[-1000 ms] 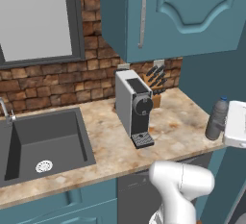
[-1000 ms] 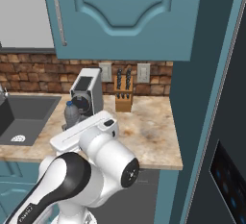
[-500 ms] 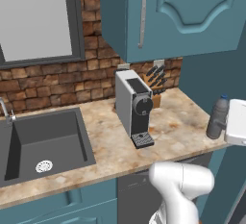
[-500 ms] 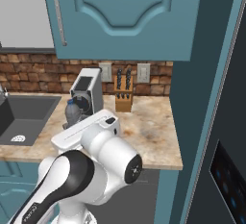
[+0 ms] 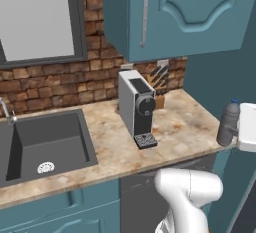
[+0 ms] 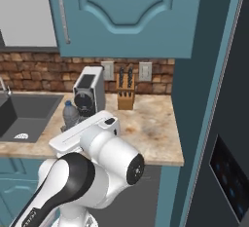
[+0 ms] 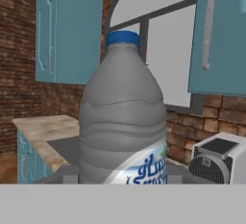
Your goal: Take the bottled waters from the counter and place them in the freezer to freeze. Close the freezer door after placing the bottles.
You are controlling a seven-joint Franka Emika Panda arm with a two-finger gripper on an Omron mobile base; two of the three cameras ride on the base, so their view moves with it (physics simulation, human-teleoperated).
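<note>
1. Grey-blue bottle [image 7: 122, 122] stood upright directly ahead of the hand, close against the camera, blue cap up.
2. Gripper [image 5: 240, 129] closed narrowly about that bottle at the right edge of the counter [image 5: 190, 127].
3. Beyond: coffee machine [image 5: 136, 106], knife block [image 6: 126, 94], sink [image 5: 45, 142].

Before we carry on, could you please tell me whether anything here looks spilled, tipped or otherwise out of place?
Nothing stands out. The grey plastic water bottle with a blue cap is upright at the claw, and the grey coffee machine stands square on the marbled tan counter.
</note>
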